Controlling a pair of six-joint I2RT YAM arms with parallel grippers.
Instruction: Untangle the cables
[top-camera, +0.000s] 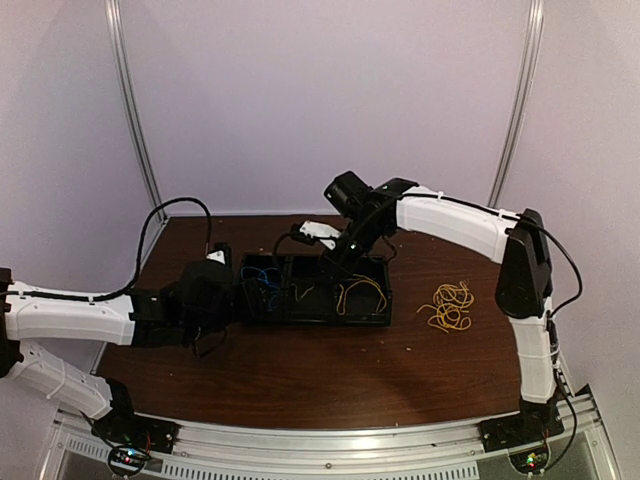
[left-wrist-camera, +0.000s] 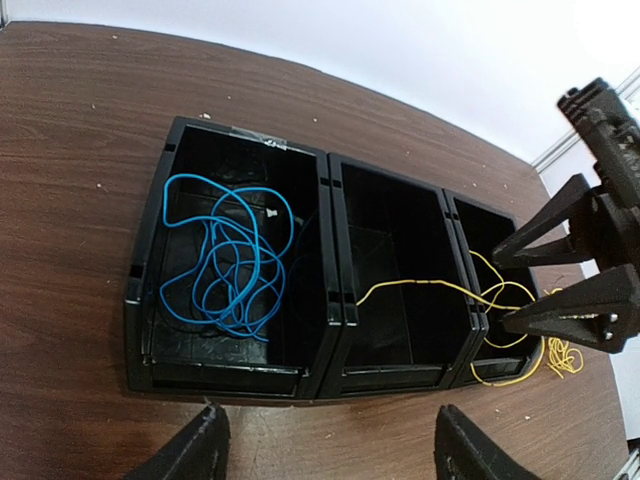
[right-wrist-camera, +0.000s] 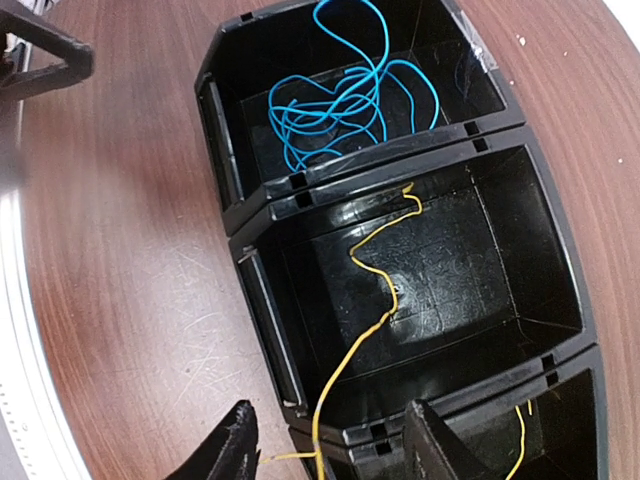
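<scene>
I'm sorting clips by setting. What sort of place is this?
Probably a lab test cell, not a home: two robot arms mounted on a metal rail at the edge of a wooden table, closed in by plain pale walls with metal posts.

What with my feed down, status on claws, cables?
Left claw open, empty. Right claw open, yellow cable loose between jaws, draped over bin divider. Blue cable in end bin.

Below the right claw (right-wrist-camera: 335, 445), whose fingers stand apart, the middle bin (right-wrist-camera: 480, 300) is open room except for a yellow wire (right-wrist-camera: 375, 275) that trails across its floor and passes up between the fingers. Ahead of the claw, blue wire (right-wrist-camera: 340, 100) clutters the far bin (right-wrist-camera: 240, 70). Bare table (right-wrist-camera: 130, 250) lies beside the bins.
</scene>
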